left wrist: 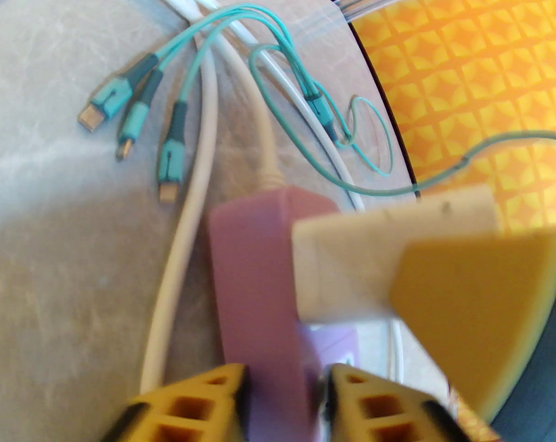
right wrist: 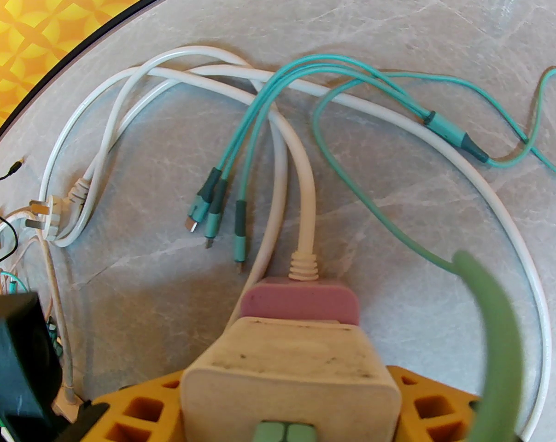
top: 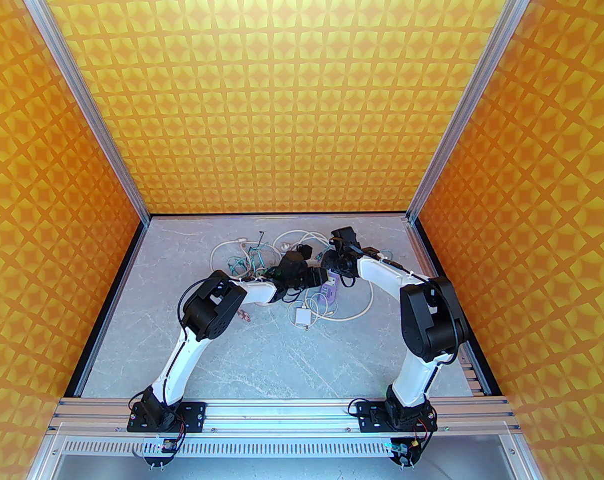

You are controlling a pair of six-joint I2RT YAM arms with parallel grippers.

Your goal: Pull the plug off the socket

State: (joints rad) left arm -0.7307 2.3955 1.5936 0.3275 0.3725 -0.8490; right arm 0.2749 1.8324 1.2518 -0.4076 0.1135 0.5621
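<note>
Grey marbled tabletop (top: 261, 348), orange patterned walls (top: 291, 93), purple socket (right wrist: 301, 299) among tangled cables (right wrist: 307, 191)

No readable text, label, brand or number shows anywhere.

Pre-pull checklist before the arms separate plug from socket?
1. Left gripper shut on purple plastic socket block: ok.
2. Right gripper shut on cream square plug: ok.
3. Plug seated against socket, not yet pulled: ok.
4. White socket cord slack: ok.
5. Teal cable clear of right gripper: cannot tell.
</note>
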